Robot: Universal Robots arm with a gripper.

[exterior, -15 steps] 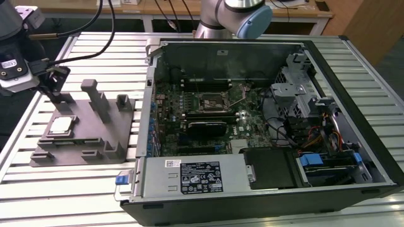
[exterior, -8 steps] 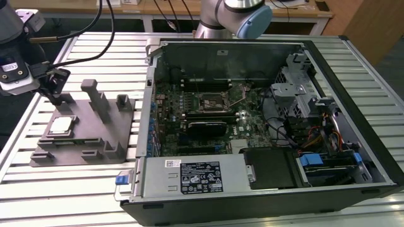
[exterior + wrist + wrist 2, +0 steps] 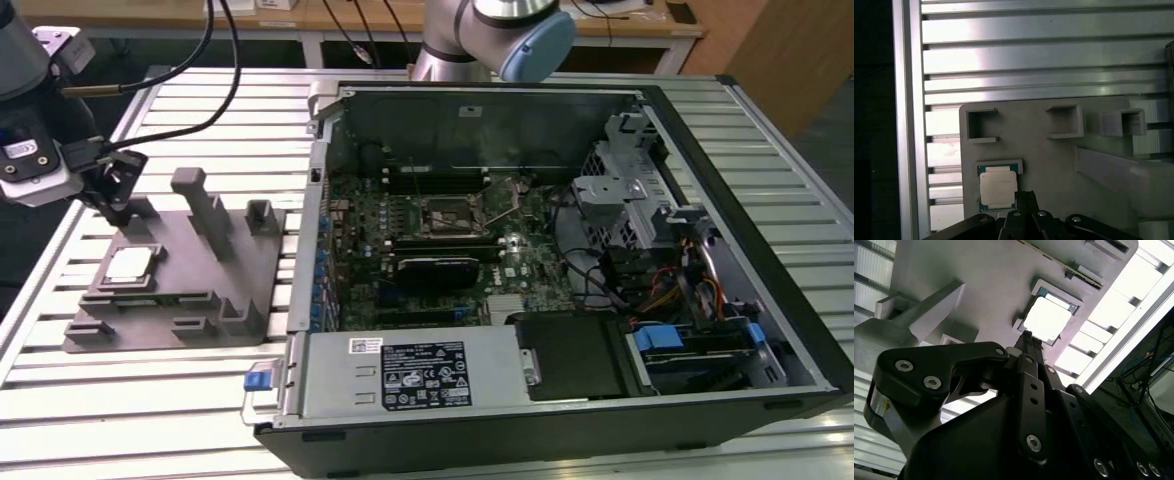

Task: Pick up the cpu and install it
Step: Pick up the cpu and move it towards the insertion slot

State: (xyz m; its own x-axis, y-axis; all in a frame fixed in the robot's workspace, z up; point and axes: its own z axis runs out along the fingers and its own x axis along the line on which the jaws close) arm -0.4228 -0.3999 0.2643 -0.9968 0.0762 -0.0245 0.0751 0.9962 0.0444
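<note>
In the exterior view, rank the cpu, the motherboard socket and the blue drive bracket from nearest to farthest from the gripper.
1. The cpu, lying in the grey fixture right by the gripper.
2. The motherboard socket, inside the open case, toward the exterior view's right.
3. The blue drive bracket, at the case's far right end.

Bright overhead light, glaring table slats [image 3: 1054,55], cpu [image 3: 1048,319] seemingly overexposed, dim case interior [image 3: 400,150]

- The cpu [image 3: 130,264] is a small flat square with a pale silver-grey top.
- It lies flat, top up, in a square pocket of the grey fixture [image 3: 187,275], at the exterior view's left.
- I have not lifted it.
</note>
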